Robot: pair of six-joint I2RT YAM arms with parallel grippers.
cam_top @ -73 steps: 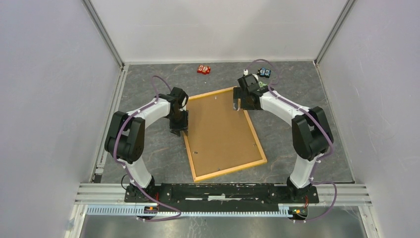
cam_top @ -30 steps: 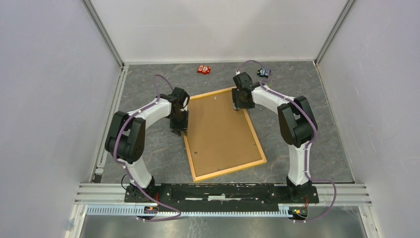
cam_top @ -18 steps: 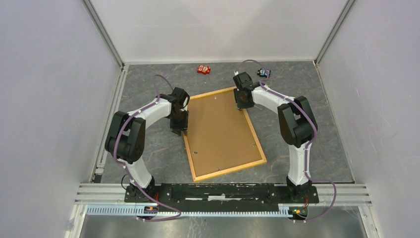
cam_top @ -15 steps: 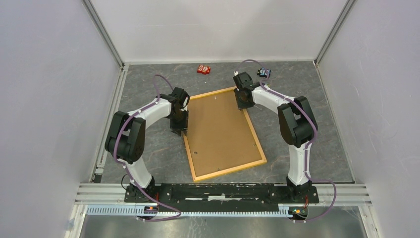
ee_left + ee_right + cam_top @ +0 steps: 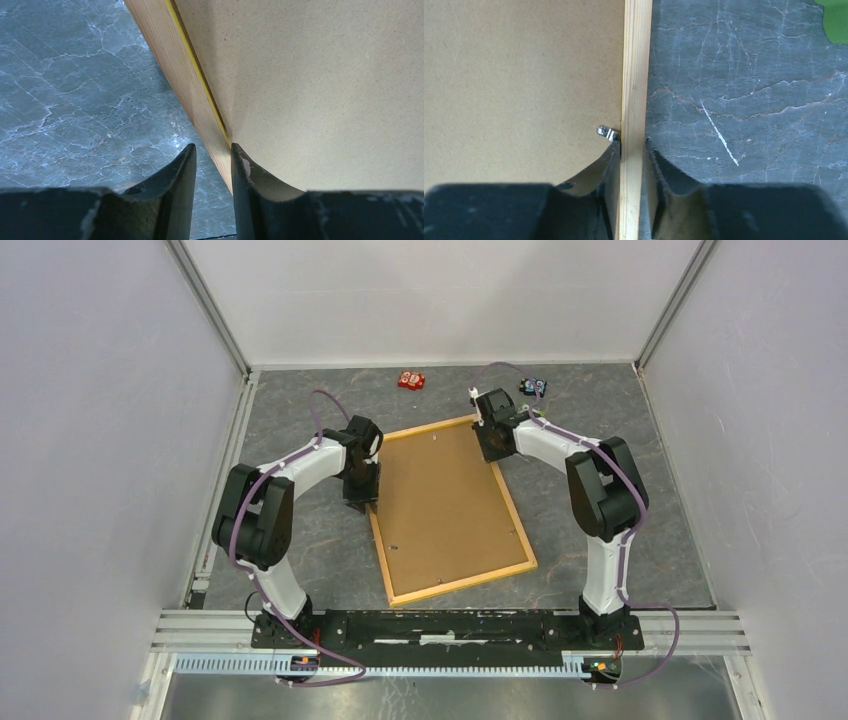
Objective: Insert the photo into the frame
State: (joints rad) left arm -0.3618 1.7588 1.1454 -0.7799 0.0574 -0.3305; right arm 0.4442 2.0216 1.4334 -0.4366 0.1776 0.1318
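Observation:
The frame [image 5: 460,583] of yellow-orange wood lies flat on the grey table, with a brown backing board [image 5: 445,505] filling it. The photo is hidden. My left gripper [image 5: 362,502] sits on the left rail [image 5: 175,55]. Its jaws [image 5: 212,147] stand narrow astride that rail, one finger on the board side and one on the table side. My right gripper [image 5: 492,450] is on the right rail near the far corner. Its jaws [image 5: 631,142] are closed tight around the rail [image 5: 636,60], beside a small metal tab [image 5: 607,132].
A small red object [image 5: 411,379] and a small blue-black object [image 5: 533,387] lie near the back wall. Something green [image 5: 836,15] shows at the right wrist view's corner. White walls enclose the table on three sides.
My right gripper has dropped onto the right rail near the far corner and narrowed its jaws around it. The frame's near end shifted slightly left. The left arm has stayed put.

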